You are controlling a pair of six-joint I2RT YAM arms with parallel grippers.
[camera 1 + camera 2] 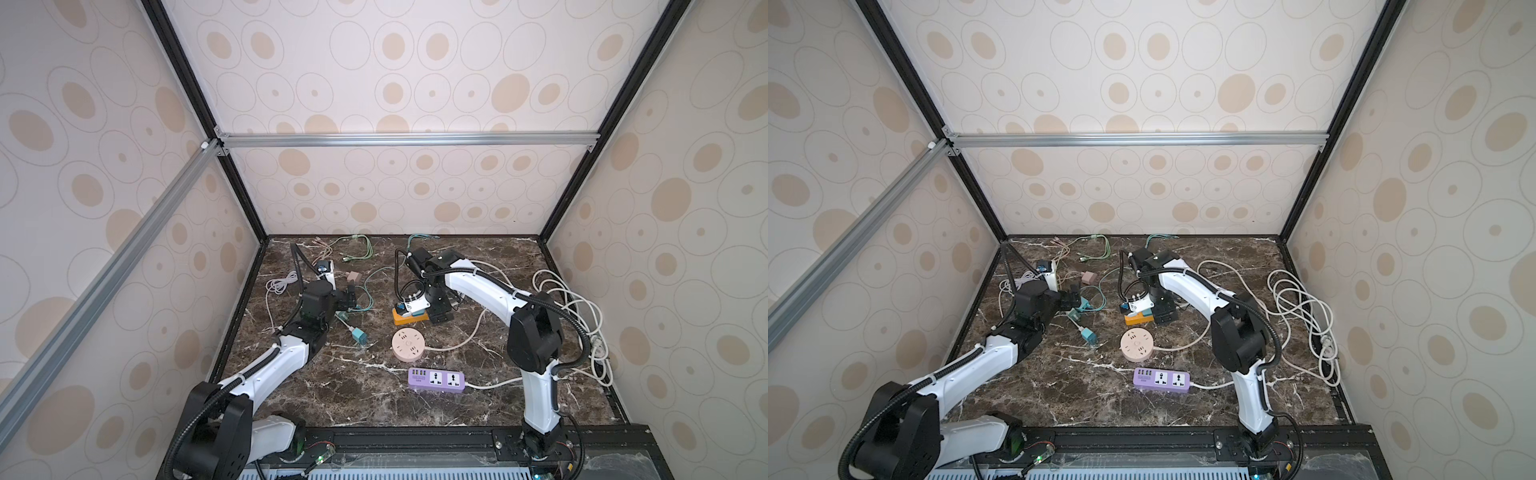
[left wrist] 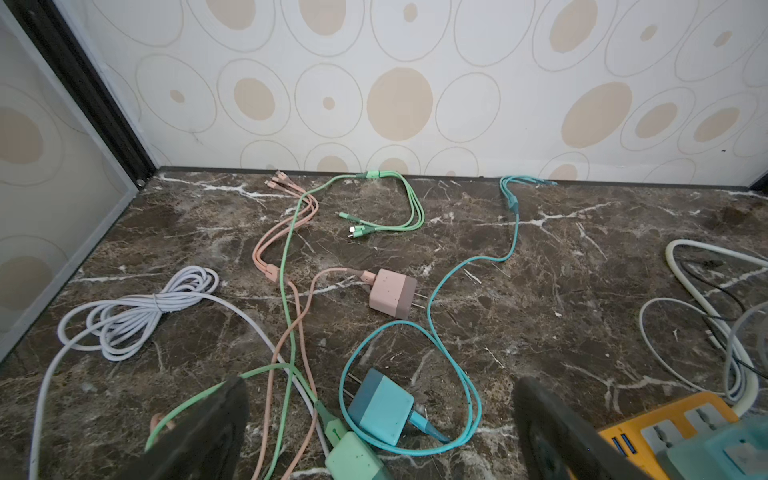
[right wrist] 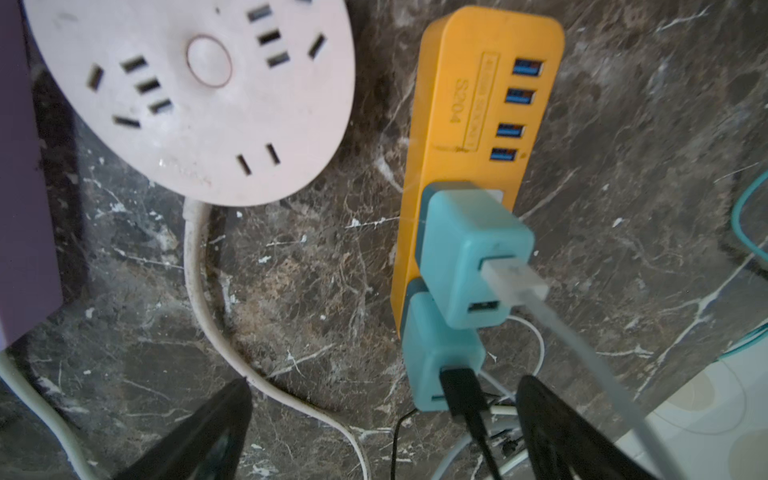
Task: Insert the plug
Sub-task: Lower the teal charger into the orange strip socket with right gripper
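Two teal charger plugs sit in the orange power strip (image 3: 457, 124), one (image 3: 469, 249) carrying a white USB cable and one (image 3: 436, 353) carrying a black cable. My right gripper (image 3: 384, 386) hangs open just above the strip's end, with the black-cabled plug between its fingers and untouched. Both top views show the orange strip (image 1: 409, 318) (image 1: 1138, 319) at mid-table under that gripper (image 1: 439, 316). My left gripper (image 2: 380, 384) is open over a loose teal plug (image 2: 382, 409) lying on the marble in a loop of its cable.
A green plug (image 2: 353, 457) and a pink plug (image 2: 392, 293) lie near the left gripper among tangled cables. A round pink socket (image 1: 408, 344) and a purple power strip (image 1: 436, 379) lie nearer the front. White cable coils (image 1: 582, 316) fill the right side.
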